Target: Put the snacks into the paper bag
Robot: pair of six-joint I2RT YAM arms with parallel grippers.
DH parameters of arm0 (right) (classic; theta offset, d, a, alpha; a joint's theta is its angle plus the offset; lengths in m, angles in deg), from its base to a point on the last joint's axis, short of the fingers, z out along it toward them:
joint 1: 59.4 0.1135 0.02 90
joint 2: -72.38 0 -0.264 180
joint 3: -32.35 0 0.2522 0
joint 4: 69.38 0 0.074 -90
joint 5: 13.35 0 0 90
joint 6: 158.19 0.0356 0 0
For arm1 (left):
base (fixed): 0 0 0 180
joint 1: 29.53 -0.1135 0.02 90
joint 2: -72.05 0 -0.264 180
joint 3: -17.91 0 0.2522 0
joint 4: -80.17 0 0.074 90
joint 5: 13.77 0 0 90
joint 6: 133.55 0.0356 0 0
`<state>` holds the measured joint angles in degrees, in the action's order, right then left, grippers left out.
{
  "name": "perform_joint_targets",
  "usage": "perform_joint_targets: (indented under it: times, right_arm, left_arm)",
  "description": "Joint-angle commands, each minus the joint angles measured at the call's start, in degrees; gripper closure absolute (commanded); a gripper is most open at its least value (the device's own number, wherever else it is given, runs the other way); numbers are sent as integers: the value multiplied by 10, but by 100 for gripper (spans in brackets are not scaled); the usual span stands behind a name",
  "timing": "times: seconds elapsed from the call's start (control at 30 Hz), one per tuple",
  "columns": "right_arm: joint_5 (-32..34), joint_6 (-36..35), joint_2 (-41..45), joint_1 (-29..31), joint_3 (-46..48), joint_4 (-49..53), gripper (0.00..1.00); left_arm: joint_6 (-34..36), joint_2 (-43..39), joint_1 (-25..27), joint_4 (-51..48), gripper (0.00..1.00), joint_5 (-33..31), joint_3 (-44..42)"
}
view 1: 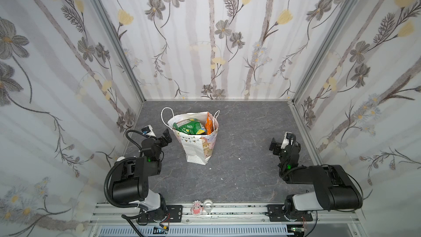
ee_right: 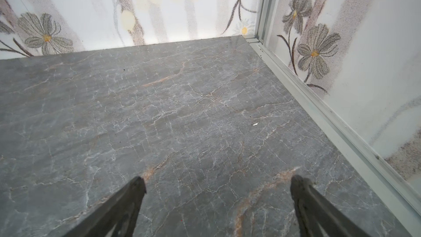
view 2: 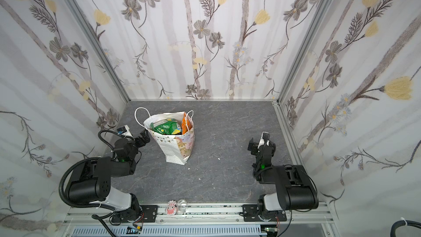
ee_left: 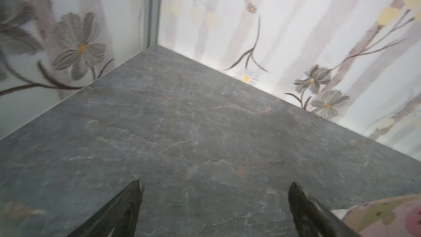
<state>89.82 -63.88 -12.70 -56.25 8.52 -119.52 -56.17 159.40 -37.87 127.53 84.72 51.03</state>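
Note:
The paper bag [view 1: 198, 149] [view 2: 178, 148] stands upright left of the table's middle, mouth open, with both cord handles up. Inside it lie the snacks: green packets [view 1: 188, 127] [view 2: 164, 127] on top and an orange packet [view 1: 209, 123] [view 2: 185, 123] upright against the right wall. No snack lies on the grey table [view 1: 241, 174]. My left gripper [view 1: 167, 136] [view 2: 145, 137] [ee_left: 215, 186] hangs open and empty just left of the bag, whose printed front [ee_left: 387, 215] shows beside one finger. My right gripper [view 1: 274, 146] [view 2: 251, 147] [ee_right: 218, 182] is open and empty, far right of the bag.
A small pink figure [view 1: 196, 208] and a clear cup [view 1: 208, 205] sit on the front rail. A few white crumbs [view 1: 239, 158] lie on the table. Flowered walls close in the left, back and right sides.

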Motion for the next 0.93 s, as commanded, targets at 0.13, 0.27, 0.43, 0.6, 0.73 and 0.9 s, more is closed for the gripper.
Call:
perform_joint_targets:
  times: [0.13, 0.27, 0.43, 0.6, 0.73, 0.9]
  right_arm:
    - [5, -18, -10, 0, -2, -130, 0]
    - [1, -17, -13, 0, -11, -119, 0]
    - [0, -17, -13, 0, -12, -116, 1]
    - [0, -16, -13, 0, -10, -118, 0]
    - [0, -17, -13, 0, -11, -116, 0]
    - [-1, -17, -13, -1, -11, -118, 0]
  left_arm:
    - [109, 36, 101, 214, 0, -123, -86]
    - [89, 34, 97, 146, 0, -156, -53]
    - [91, 33, 97, 151, 0, -154, -56]
    - [91, 33, 97, 153, 0, -153, -56]
    - [92, 35, 97, 157, 0, -154, -57]
    - [91, 34, 96, 156, 0, -154, -56]
